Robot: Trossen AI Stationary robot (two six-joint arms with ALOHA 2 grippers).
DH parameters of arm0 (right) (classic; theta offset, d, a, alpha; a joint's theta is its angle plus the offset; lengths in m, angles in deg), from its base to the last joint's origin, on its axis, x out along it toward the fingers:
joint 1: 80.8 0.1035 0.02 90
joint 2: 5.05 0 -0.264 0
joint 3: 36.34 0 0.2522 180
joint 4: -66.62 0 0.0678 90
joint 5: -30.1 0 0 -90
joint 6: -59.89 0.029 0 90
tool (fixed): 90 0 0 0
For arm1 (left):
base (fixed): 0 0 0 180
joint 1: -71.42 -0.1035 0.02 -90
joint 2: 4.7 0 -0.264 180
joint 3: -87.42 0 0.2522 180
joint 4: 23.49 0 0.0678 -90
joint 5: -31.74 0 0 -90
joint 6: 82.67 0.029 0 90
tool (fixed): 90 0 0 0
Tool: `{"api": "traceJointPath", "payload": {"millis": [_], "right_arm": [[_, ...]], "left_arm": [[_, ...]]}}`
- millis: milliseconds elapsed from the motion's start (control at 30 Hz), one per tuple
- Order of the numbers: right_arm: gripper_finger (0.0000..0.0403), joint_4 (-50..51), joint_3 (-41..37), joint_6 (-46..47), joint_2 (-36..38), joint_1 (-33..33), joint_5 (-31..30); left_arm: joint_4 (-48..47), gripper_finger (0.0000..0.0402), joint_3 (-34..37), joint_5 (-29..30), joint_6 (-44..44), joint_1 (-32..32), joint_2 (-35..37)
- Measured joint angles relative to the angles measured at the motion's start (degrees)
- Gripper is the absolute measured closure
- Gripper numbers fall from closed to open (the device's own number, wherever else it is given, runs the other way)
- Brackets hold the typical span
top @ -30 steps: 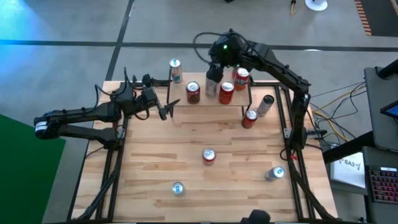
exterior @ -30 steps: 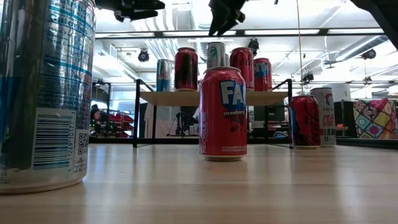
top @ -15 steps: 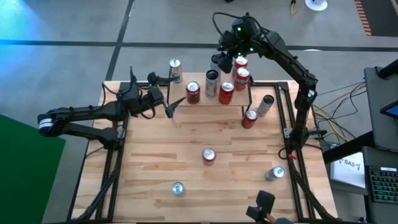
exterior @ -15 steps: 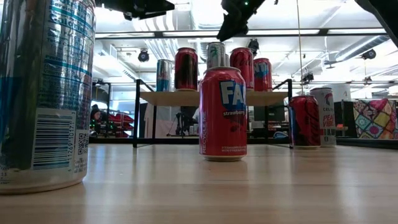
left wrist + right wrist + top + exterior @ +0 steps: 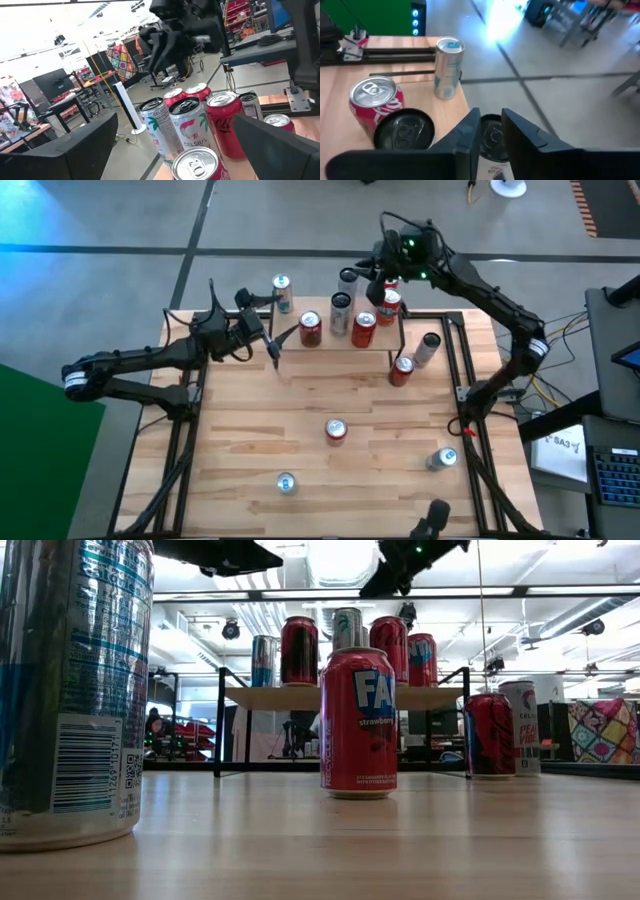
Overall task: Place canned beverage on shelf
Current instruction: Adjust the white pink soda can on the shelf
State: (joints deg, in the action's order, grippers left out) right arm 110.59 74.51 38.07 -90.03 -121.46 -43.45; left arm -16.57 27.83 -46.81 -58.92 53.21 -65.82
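Observation:
The shelf (image 5: 270,698) stands at the table's far edge and carries several cans, red ones (image 5: 363,328), two silver ones (image 5: 340,308) and a blue one. The farther silver can (image 5: 347,279) stands upright right below my right gripper (image 5: 376,273), whose fingers (image 5: 470,135) are almost together with nothing between them, above the shelf's far side. My left gripper (image 5: 279,320) hovers open and level just left of the shelf, facing the cans (image 5: 187,120).
Loose cans stand on the table: a red one mid-table (image 5: 335,430), silver-blue ones near the front (image 5: 286,483) and right (image 5: 442,458), a red (image 5: 402,367) and a tilted silver one (image 5: 428,348) right of the shelf.
My right gripper has drawn back from over the shelf's middle toward the table's far right, uncovering the farther silver can, which stays upright on the shelf. My left gripper has crept a little toward the shelf.

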Motion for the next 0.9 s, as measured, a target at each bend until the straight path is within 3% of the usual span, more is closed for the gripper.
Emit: {"api": "traceJointPath", "payload": {"millis": [133, 267, 333, 633, 800, 900], "right_arm": [[0.0350, -8.22, -9.36, 0.93, 4.14, -0.26, -3.88], [0.0361, -14.21, -14.78, 3.39, 5.72, -0.51, -19.48], [0.0367, -14.76, -16.09, 3.23, 5.42, -0.52, -24.01], [0.0392, -15.13, -14.38, 2.47, 1.97, -0.98, -23.10], [0.0394, -13.72, -11.72, 3.26, 1.69, -0.85, -17.91], [0.0394, -11.47, -10.15, 4.47, 2.16, -0.91, -11.65]], "left_arm": [[1.74, 0.0020, 0.01, -0.01, -0.11, -0.08, -0.02], [4.13, 0.0020, -0.01, 0.00, -0.37, -0.08, -0.02], [4.88, 0.0020, -0.01, 0.02, -0.42, -0.13, -0.01], [6.46, 0.0020, -0.01, 0.08, -0.44, -0.34, -0.02], [6.46, 0.0020, -0.01, 0.16, -0.44, -0.38, 0.00], [6.43, 0.0020, -0.01, 0.18, -0.29, -0.42, 0.00]]}}
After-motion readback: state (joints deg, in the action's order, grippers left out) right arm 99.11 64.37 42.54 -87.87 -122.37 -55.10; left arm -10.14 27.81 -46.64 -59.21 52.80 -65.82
